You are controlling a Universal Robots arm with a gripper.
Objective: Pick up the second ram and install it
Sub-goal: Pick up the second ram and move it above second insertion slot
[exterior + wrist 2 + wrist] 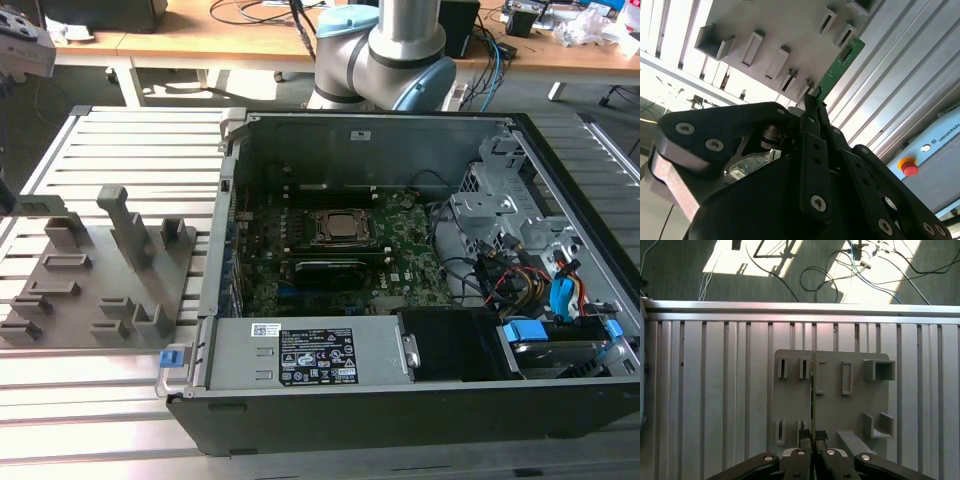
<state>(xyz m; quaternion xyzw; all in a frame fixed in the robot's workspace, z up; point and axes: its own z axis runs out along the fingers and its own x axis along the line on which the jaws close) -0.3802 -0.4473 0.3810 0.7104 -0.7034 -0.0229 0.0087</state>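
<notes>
In the exterior view, a big black computer case (400, 425) lies open on a silver bench (110, 135) made of long metal strips. Inside the case is a wide green motherboard (420, 285) with a shiny square part near its middle. Thin red, yellow and blue wires (520, 282) bunch up toward the exterior view's right. A flat grey plastic tray (100, 290) lies on the bench, on the exterior view's left of the case. Small blocks and one tall post stand on it. The round grey and blue robot arm (395, 50) stands behind the case.

The second wrist view shows the black gripper (813, 98) from very close. Its fingers (811, 145) are pressed together on one end of the second ram (841, 64). The second ram is a thin, flat green stick that pokes out past them. The grey tray with its slots is behind it. A round red button (910, 168) sits on a pale box off to one side.

The first wrist view looks along the second ram (812, 395), so it looks like one thin line. It is held over the middle of the tray, between the rows of slots. Past the bench, dark cables (840, 275) curl on a sunny floor.
</notes>
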